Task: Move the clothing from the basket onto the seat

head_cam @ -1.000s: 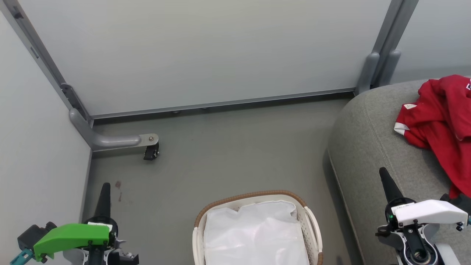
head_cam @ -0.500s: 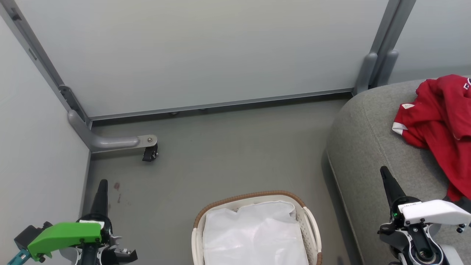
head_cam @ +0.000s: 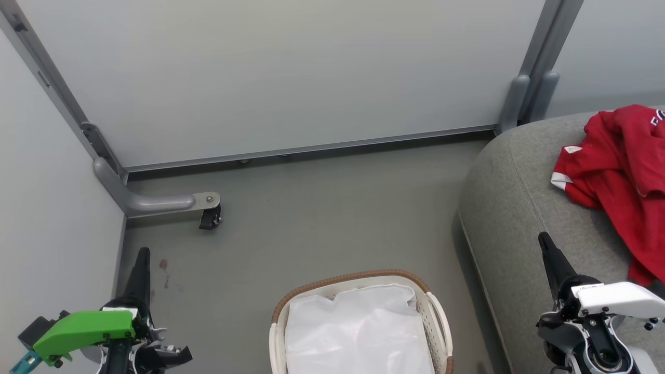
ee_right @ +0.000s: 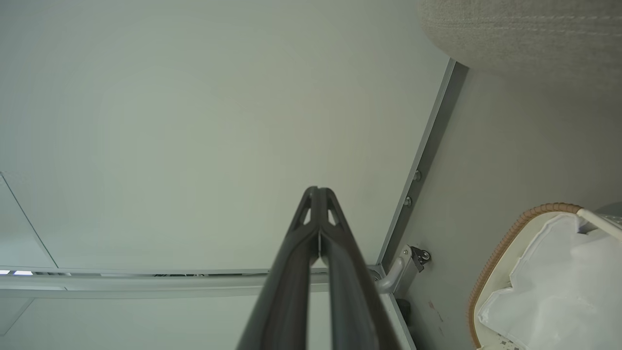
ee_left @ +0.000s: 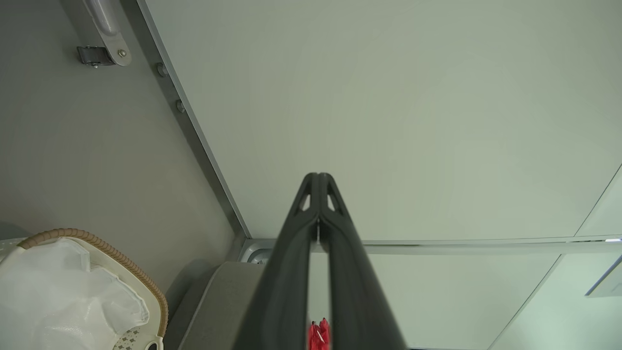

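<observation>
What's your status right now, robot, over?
Left gripper shut, empty. Right gripper shut, empty. Clothing on seat; basket holds only liner. Nothing in the way.

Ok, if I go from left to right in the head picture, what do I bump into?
The left claw → little wheel → basket → grey couch → red clothes lying on the couch.
</observation>
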{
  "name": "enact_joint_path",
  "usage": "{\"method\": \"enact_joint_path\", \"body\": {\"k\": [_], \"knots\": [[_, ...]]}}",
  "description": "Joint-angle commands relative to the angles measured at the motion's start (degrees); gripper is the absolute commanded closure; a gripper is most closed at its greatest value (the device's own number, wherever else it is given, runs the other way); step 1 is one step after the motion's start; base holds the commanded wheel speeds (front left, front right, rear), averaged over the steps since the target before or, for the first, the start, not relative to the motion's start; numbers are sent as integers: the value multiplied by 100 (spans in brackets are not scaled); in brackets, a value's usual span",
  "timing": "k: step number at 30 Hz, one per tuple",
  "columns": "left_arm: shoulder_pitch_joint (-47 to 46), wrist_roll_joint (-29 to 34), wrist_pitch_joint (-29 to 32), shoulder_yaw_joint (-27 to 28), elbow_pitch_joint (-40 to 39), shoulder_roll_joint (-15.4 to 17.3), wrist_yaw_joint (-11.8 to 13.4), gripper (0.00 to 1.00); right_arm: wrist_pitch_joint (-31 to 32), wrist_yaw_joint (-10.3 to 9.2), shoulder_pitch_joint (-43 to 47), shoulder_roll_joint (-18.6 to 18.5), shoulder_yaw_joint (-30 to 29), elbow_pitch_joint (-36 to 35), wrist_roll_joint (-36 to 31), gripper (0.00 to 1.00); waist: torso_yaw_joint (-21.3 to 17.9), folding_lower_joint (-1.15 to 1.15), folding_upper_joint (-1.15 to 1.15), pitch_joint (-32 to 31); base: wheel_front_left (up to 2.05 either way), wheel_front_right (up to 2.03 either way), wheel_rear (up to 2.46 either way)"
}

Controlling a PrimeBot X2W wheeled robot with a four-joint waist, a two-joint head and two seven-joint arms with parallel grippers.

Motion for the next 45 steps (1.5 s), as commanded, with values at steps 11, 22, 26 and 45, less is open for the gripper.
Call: {"method": "enact_joint_path", "body": {"k": [11, 22, 26, 45], "knots": [[-123, -447, 131, 96, -54, 32, -51, 100, 143, -4, 60, -40, -56, -68, 526, 100, -28, 0, 0, -14, 0, 0, 0], [-112, -446, 142, 96, -50, 32, -48, 100, 143, -4, 61, -39, -55, -66, 527, 100, -30, 0, 0, -15, 0, 0, 0], [-112, -445, 140, 96, -50, 31, -48, 100, 143, -4, 61, -39, -55, -66, 526, 100, -30, 0, 0, -15, 0, 0, 0], [-112, -444, 141, 97, -50, 30, -48, 100, 143, -4, 61, -39, -54, -65, 528, 100, -30, 0, 0, -15, 0, 0, 0]]}}
